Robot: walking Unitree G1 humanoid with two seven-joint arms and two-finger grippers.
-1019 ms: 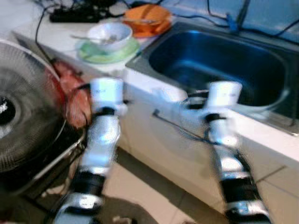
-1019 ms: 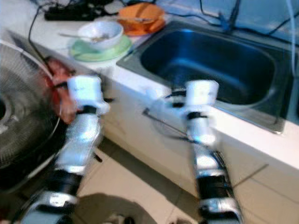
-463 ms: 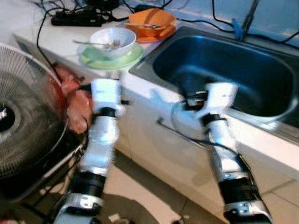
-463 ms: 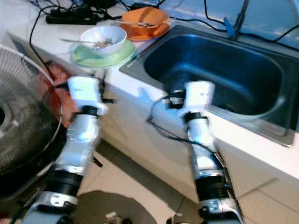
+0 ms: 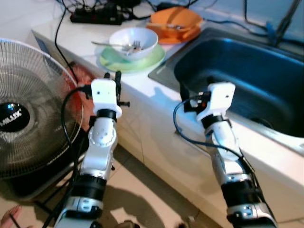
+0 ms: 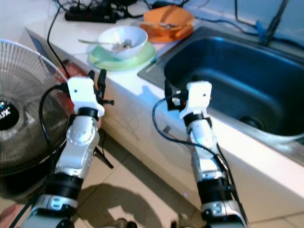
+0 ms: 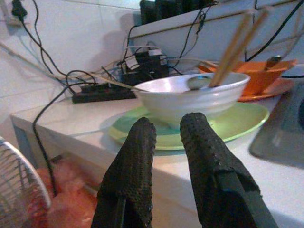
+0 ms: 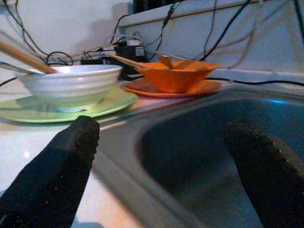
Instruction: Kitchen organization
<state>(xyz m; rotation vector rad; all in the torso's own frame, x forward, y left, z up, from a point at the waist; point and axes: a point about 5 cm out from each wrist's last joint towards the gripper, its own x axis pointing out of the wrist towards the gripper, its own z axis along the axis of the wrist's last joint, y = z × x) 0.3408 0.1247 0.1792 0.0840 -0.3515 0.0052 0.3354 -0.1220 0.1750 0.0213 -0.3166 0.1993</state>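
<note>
Both arms raised at the worktop [image 5: 66, 35] edge, dirty dishes not yet touched.

Fan [image 5: 28, 118] at 9 o'clock; left gripper [image 7: 166, 137], nearly clenched and empty, aims at white bowl [image 5: 133, 42] on green plate [image 5: 151, 58] at 12; orange bowl [image 5: 176, 21] behind; right gripper [image 8: 166, 142], released wide, hangs over sink [image 5: 247, 76] rim at 2, likely the wash spot.

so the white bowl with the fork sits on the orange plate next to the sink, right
Not quite. The white bowl with the fork sits on the green plate, as the left eye view shows. The orange plate holds an orange bowl instead, farther back beside the sink.
</note>
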